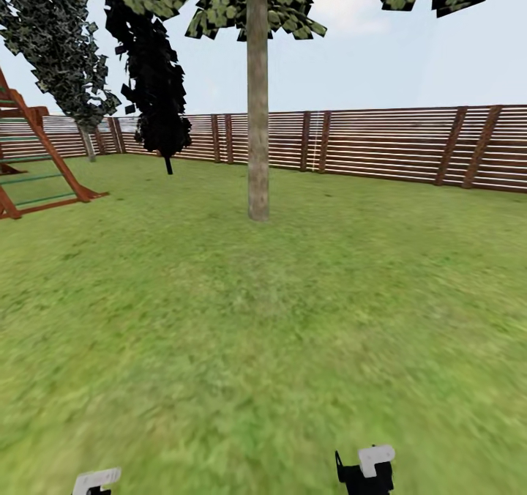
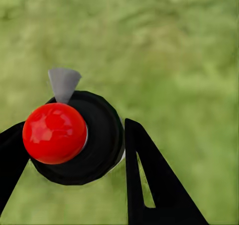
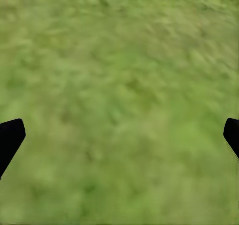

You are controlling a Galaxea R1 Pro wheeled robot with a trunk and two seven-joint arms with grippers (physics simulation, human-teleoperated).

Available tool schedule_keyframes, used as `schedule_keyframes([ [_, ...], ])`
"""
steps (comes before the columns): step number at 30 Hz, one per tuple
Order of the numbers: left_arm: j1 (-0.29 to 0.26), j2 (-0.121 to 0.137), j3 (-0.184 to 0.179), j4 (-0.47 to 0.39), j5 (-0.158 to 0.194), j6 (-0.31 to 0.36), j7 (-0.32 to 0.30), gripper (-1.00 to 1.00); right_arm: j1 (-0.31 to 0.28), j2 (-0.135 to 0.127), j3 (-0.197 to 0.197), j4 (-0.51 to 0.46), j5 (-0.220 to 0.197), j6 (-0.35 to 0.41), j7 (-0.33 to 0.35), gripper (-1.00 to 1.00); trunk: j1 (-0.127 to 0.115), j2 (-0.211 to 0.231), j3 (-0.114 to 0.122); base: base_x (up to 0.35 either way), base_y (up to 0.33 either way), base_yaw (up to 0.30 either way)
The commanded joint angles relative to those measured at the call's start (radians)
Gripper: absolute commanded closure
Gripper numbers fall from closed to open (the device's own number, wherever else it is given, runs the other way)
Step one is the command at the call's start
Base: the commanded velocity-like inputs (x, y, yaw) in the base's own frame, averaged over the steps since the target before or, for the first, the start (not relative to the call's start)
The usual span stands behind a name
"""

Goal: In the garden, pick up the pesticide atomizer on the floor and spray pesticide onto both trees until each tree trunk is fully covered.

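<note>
Already gripped, the pesticide atomizer (image 2: 74, 135) sits between the fingers of the left tool (image 2: 74, 150), its round red cap (image 2: 54, 133) and grey nozzle (image 2: 63, 83) facing the wrist camera above the grass (image 2: 169, 45). The black fingers press against either side of the bottle's dark collar, so the left tool is closed on it. The right tool (image 3: 119, 135) hangs over bare lawn with its fingertips spread wide and nothing between them.

From the head view, one tree trunk (image 1: 257, 92) rises straight ahead, well apart from the robot across open lawn, with the wooden fence (image 1: 380, 147) behind it, a dark narrow tree (image 1: 157, 92) to one side and a red climbing frame (image 1: 36, 158) at the far left. No white spray is visible anywhere.

The risks look plain. Spraying from this far back would likely send the mist onto grass rather than bark. The nozzle's heading relative to the trunk cannot be read from these views, so a misaimed burst is possible. The hold seems to be on the collar alone, and a jolt while driving could tilt or loosen the bottle. Only one of the trunks in sight is straight ahead, so another could be missed.
</note>
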Motion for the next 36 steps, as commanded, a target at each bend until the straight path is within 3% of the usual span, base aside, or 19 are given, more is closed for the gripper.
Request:
schedule_keyframes([
  [1, -0.001, 0.000, -0.001, 0.001, 0.008, -0.003, -0.004, 1.00, -0.001, 0.000, -0.001, 0.001, 0.011, -0.001, -0.009, -1.00, 0.000, 0.000, -0.001, 0.336, 0.000, 0.000],
  [36, 0.000, 0.000, -0.001, 0.001, 0.009, -0.003, -0.005, 1.00, -0.001, 0.003, -0.001, 0.000, 0.009, -0.001, -0.010, -1.00, 0.000, 0.000, -0.010, 0.336, 0.000, 0.000],
])
